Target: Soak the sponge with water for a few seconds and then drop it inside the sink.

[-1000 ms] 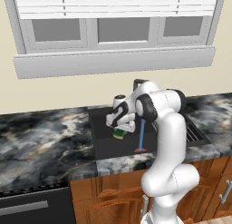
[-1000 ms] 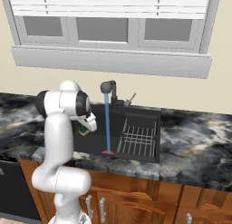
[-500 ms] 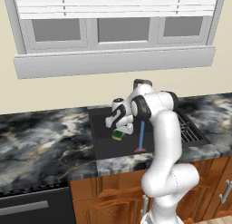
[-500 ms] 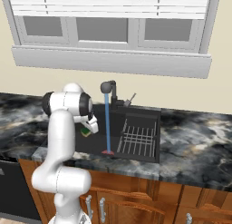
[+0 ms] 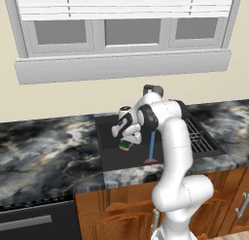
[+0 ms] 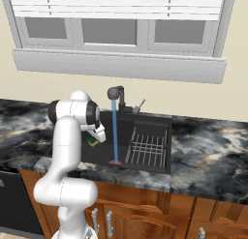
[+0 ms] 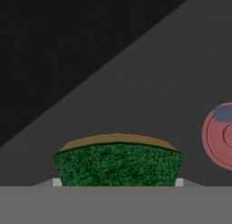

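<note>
Since 1 second ago the arm has swung the gripper (image 5: pixel 127 143) toward the right of the right base view, closing on the water (image 5: pixel 151 145), while stream and basin sit as before. Its jaws are clamped on the sponge (image 5: pixel 126 145), which hangs just left of centre in that view, over the floor of the sink (image 5: pixel 111 156) and just left of the stream, near it but apart.

Seen from the hand view, the sponge (image 7: pixel 118 163) sits at bottom centre with its green scrub face toward the camera and a thin yellow edge along the top; its long axis runs left to right across the frame, spanning the jaws. That crosswise hold probably leaves a broad face free to meet the stream.

At the right edge of the hand view lies the red drain (image 7: pixel 220 136), with blue water landing on it. In the right base view the faucet (image 6: pixel 116 95) stands left of the dish rack (image 6: pixel 148 149)
</note>
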You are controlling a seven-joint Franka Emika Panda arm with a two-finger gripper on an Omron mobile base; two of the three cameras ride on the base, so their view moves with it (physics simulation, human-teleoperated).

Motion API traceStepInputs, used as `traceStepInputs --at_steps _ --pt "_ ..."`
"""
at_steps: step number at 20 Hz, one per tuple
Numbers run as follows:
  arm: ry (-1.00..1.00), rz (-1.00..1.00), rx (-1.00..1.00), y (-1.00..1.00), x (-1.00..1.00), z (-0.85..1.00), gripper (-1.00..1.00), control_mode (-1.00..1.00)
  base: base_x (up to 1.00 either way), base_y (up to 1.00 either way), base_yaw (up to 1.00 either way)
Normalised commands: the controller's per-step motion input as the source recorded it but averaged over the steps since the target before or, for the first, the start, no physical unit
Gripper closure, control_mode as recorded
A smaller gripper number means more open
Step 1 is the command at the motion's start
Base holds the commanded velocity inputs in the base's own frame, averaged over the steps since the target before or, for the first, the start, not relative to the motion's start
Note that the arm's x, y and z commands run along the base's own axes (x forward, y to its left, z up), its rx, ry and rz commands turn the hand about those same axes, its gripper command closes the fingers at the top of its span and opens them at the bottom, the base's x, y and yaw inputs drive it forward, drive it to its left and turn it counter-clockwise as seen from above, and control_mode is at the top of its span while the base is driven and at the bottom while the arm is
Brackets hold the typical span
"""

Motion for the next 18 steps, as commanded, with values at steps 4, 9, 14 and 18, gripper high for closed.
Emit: traceStepInputs --at_steps 4,9,14,18 --pt "0.03 -0.01 0.00 0.01 0.09 -0.31 1.00 -1.00 0.00 0.00 0.00" --pt "0.03 -0.02 0.00 0.00 0.08 -0.35 1.00 -1.00 0.00 0.00 0.00" --pt "0.05 -0.02 0.00 0.03 0.01 -0.34 1.00 -1.00 0.00 0.00 0.00" --pt "0.06 -0.02 0.00 0.00 0.00 -0.30 1.00 -1.00 0.00 0.00 0.00"
